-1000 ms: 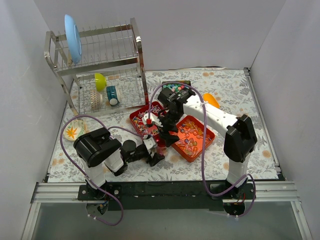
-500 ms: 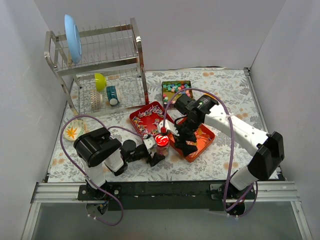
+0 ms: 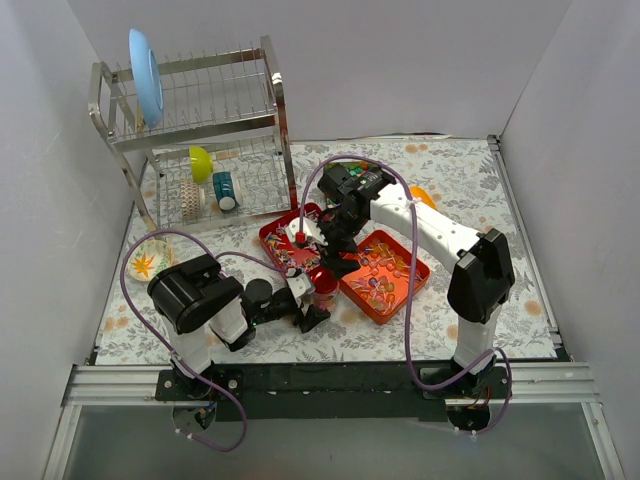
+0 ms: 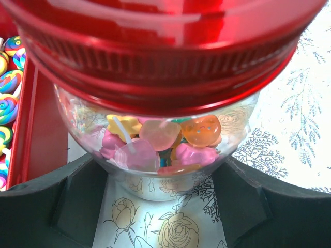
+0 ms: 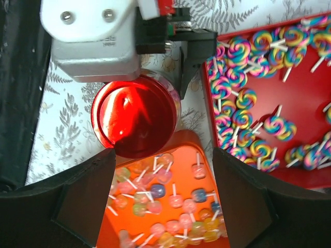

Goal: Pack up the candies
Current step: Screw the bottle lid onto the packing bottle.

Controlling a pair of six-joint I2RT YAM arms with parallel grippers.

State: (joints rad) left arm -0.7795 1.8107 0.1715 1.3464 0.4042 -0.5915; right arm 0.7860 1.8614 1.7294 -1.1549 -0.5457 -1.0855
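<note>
A glass jar [image 3: 322, 284] with a round red lid [image 5: 134, 116] stands on the table. My left gripper [image 3: 311, 301] is shut on the jar [image 4: 155, 173], which holds pink, yellow and orange candies [image 4: 155, 139]. My right gripper [image 3: 336, 254] is open and empty [image 5: 165, 204]. It hovers over the jar-side end of the orange tray [image 5: 204, 147] of clear-wrapped lollipops [image 5: 178, 201], with the lid just beyond its left finger. The red tray [image 3: 272, 233] beside it holds striped lollipops [image 5: 248, 103]. The dark tray of pastel candies [image 3: 372, 166] is mostly hidden behind the right arm.
A steel dish rack [image 3: 200, 130] stands at the back left with a blue plate [image 3: 145, 75], a yellow-green cup [image 3: 200, 162] and a can [image 3: 225, 190]. A small flowered plate [image 3: 148, 262] lies at the left. An orange object [image 3: 425, 198] lies behind the right arm.
My right gripper left the jar, swung right over the orange tray, then came back left and farther away. The red lid now shows on the jar. The left arm has not moved.
</note>
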